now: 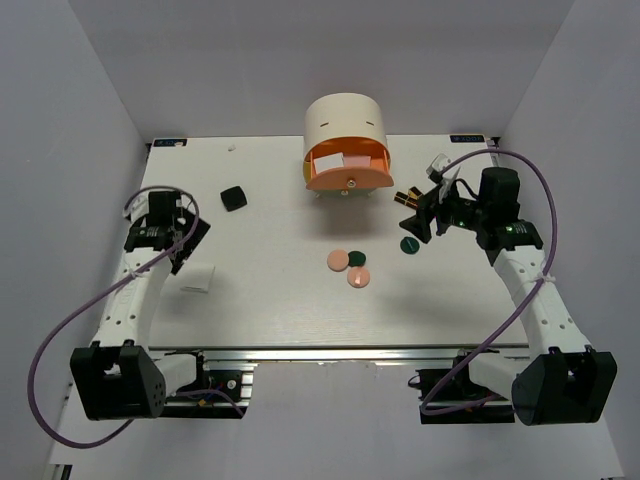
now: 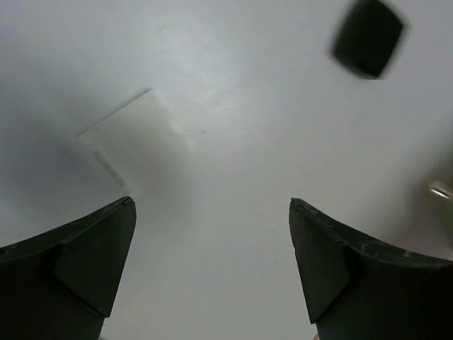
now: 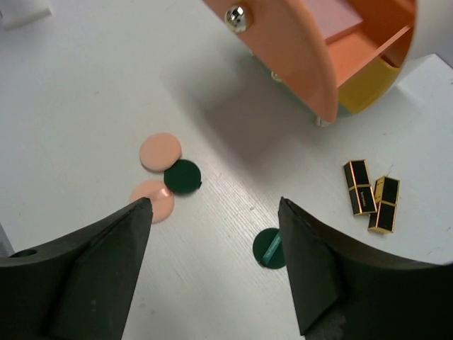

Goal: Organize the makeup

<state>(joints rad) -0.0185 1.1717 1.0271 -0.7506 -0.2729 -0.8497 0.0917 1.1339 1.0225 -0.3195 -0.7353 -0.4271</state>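
Observation:
Two pink discs point(image 1: 339, 260) point(image 1: 359, 278) and a dark green disc point(image 1: 355, 259) lie mid-table; another dark green disc point(image 1: 409, 243) lies to their right. Two black-and-gold lipstick tubes point(image 1: 405, 198) lie by the cabinet. A black square compact point(image 1: 233, 198) and a white square compact point(image 1: 197, 278) lie on the left. My right gripper point(image 3: 214, 203) is open and empty above the lone green disc point(image 3: 269, 248), with the lipsticks point(image 3: 360, 186) just beyond it. My left gripper point(image 2: 212, 203) is open and empty, with the white compact point(image 2: 138, 138) and the black compact point(image 2: 368, 37) ahead of it.
The cream cylindrical cabinet point(image 1: 345, 125) stands at the back centre. Its orange drawer point(image 1: 347, 175) is pulled open, with pink and white flat items inside. The drawer front point(image 3: 297, 49) is close ahead of my right gripper point(image 1: 425, 215). My left gripper point(image 1: 180, 235) is near the table's left edge.

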